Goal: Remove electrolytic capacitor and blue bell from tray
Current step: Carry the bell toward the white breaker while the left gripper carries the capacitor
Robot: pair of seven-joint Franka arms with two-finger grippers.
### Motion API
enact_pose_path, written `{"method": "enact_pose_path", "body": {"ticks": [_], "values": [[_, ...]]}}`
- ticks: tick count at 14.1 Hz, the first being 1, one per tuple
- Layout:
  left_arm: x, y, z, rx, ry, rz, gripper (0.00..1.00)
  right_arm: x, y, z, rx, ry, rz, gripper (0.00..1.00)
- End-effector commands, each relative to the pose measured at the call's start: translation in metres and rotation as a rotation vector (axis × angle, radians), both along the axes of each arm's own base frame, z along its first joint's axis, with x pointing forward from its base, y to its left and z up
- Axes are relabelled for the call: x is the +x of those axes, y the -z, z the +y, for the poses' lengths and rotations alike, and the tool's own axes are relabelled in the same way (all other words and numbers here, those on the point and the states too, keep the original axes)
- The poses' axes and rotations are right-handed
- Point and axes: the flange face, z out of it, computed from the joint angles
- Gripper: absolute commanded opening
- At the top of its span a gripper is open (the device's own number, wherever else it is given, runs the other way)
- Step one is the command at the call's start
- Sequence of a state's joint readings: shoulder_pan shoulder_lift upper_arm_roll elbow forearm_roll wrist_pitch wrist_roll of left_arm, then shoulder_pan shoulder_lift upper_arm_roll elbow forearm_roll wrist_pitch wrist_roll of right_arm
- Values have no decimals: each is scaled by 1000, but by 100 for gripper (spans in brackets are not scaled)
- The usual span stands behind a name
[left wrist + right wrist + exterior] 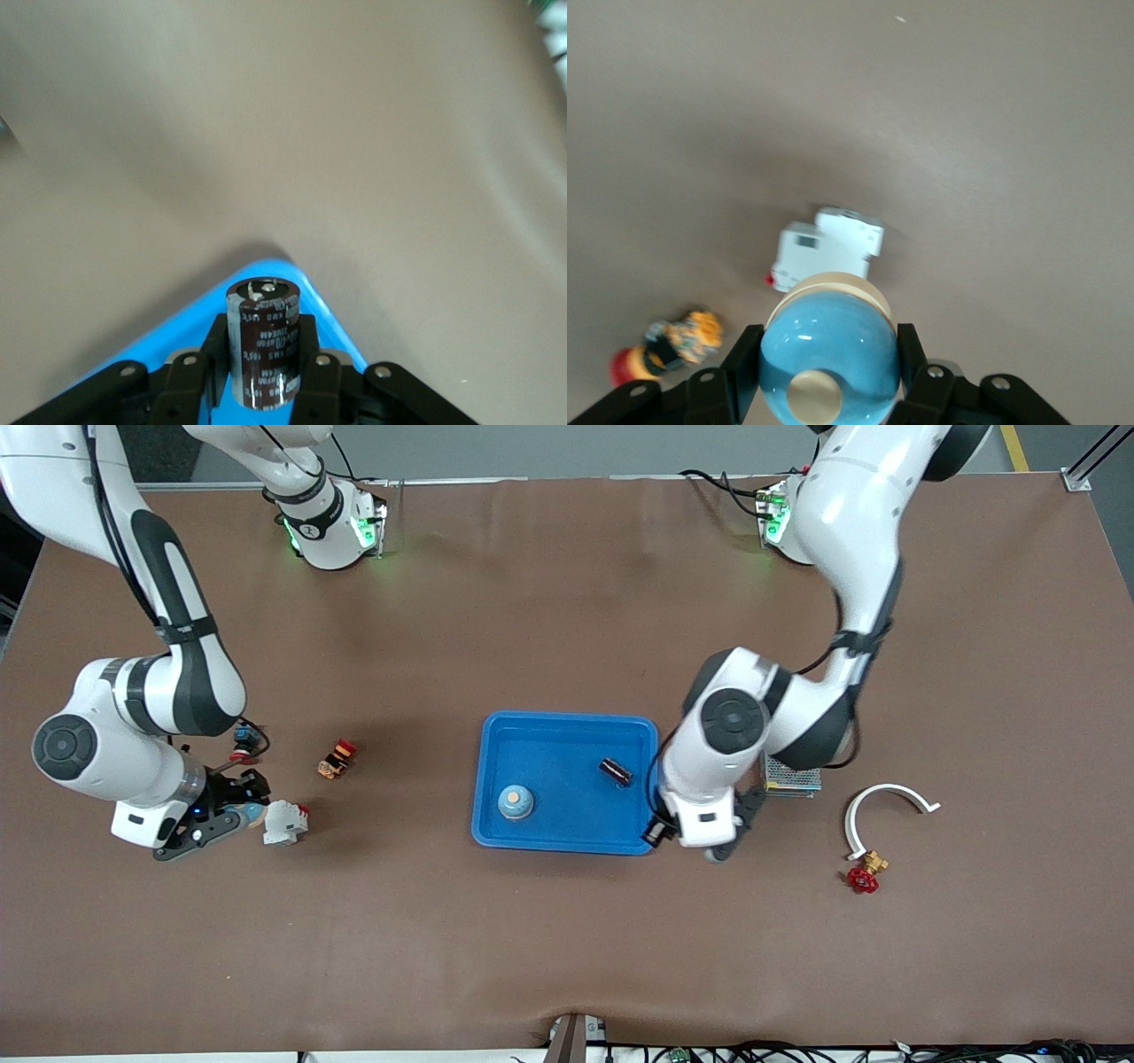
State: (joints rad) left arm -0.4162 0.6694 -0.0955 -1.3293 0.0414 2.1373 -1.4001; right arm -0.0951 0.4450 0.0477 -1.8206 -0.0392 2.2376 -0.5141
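Observation:
A blue tray (496, 735) lies mid-table with a blue bell (515, 802) and a dark capacitor (616, 771) in it. My left gripper (263, 359) is shut on another dark brown capacitor (263, 341), held upright over a corner of the tray (332, 323). In the front view this gripper (719, 849) is at the tray's edge toward the left arm's end, and its hand hides the held capacitor. My right gripper (829, 359) is shut on a second blue bell (829, 350). In the front view that gripper (237, 821) holds the bell (254, 812) well above the table, beside a white block.
The white block (285, 822) and an orange and red part (336, 759) lie toward the right arm's end. A metal box (793, 777), a white curved piece (886, 806) and a red-handled brass valve (866, 872) lie toward the left arm's end.

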Motion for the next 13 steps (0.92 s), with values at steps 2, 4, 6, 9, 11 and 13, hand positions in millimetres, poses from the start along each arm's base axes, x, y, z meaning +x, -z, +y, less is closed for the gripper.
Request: {"method": "enact_pose_path", "body": {"ticks": [2, 4, 6, 9, 11, 13], "values": [[16, -47, 82, 40, 113, 30, 15, -7, -4, -36, -4, -41, -38, 0], [31, -50, 125, 56, 175, 24, 15, -6, 12, -58, -8, -59, -63, 0], [45, -48, 183, 87, 277, 31, 15, -6, 29, -73, -6, -55, -68, 0], [58, -33, 255, 103, 404, 46, 15, -10, 54, -90, 1, -24, -56, 0], [63, -18, 297, 106, 468, 64, 16, -13, 69, -97, 16, 3, -34, 0], [63, -1, 338, 104, 516, 87, 16, -17, 81, -105, 30, 30, -17, 0]]}}
